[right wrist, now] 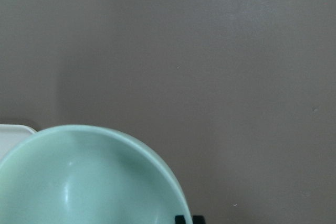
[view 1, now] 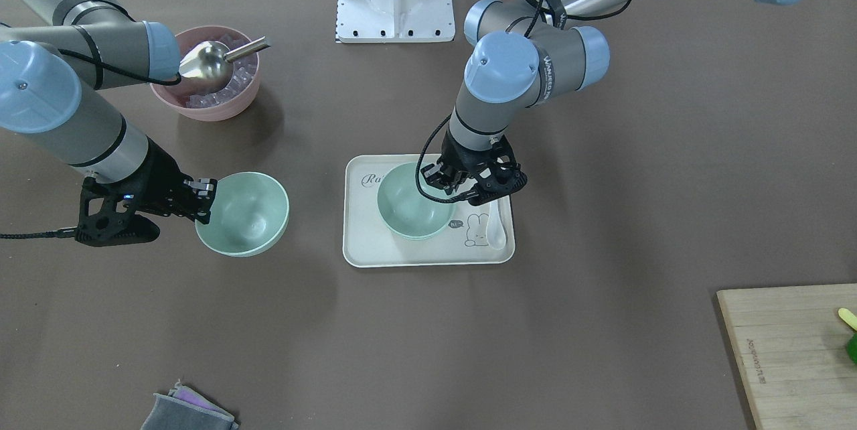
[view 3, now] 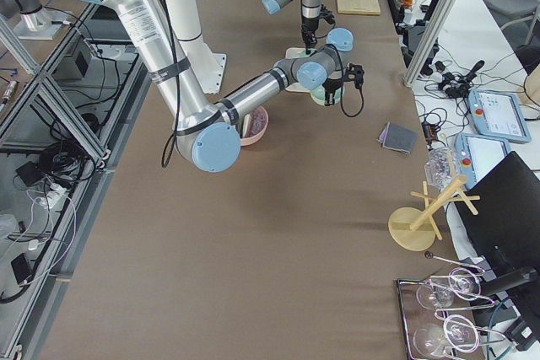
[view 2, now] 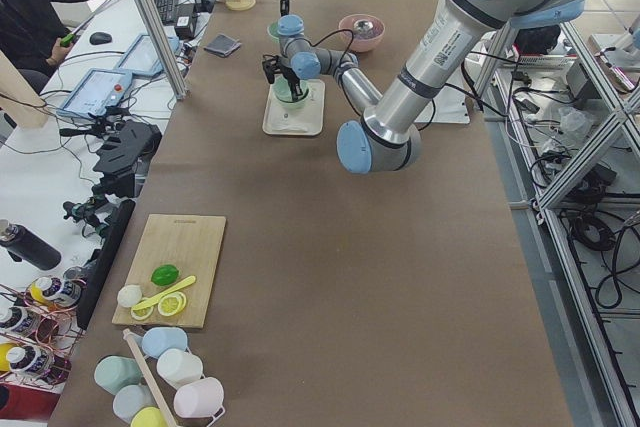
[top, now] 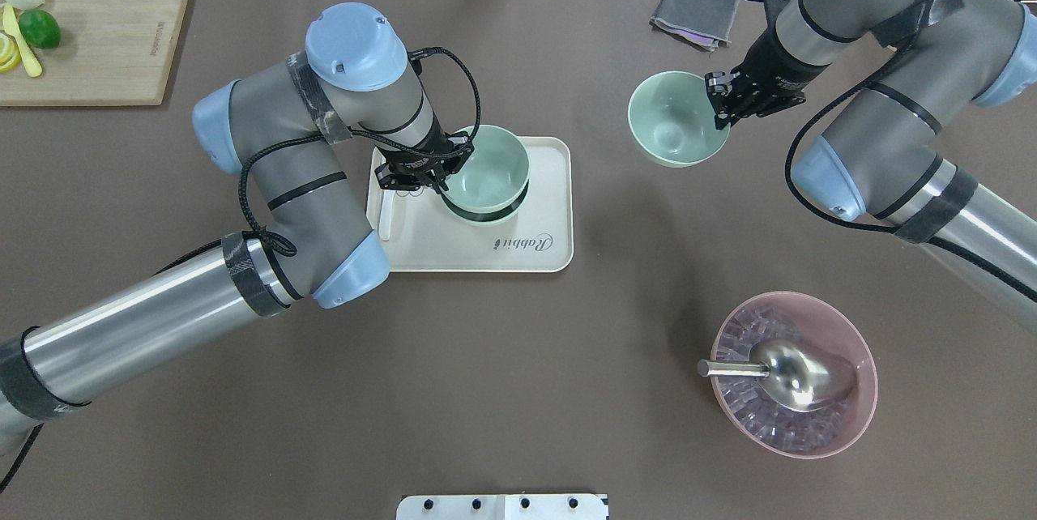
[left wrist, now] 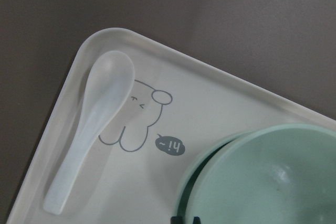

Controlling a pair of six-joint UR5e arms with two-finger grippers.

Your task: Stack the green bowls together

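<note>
Three green bowls show. My left gripper (top: 423, 172) is shut on the rim of one green bowl (top: 490, 168), which sits nested in a second green bowl (left wrist: 202, 163) on the cream tray (top: 518, 249). The left wrist view shows a dark gap between the two rims. In the front view this pair (view 1: 408, 205) lies beside the left gripper (view 1: 462, 179). My right gripper (top: 721, 103) is shut on the rim of the third green bowl (top: 676, 119), to the right of the tray and seemingly a little above the table. That bowl (view 1: 244, 212) also shows in the front view.
A white spoon (top: 387, 216) lies on the tray's left side. A pink bowl with ice and a metal scoop (top: 798, 374) stands near right. A grey cloth (top: 695, 11) lies at the far edge. A wooden board with fruit (top: 89, 42) is at the far left.
</note>
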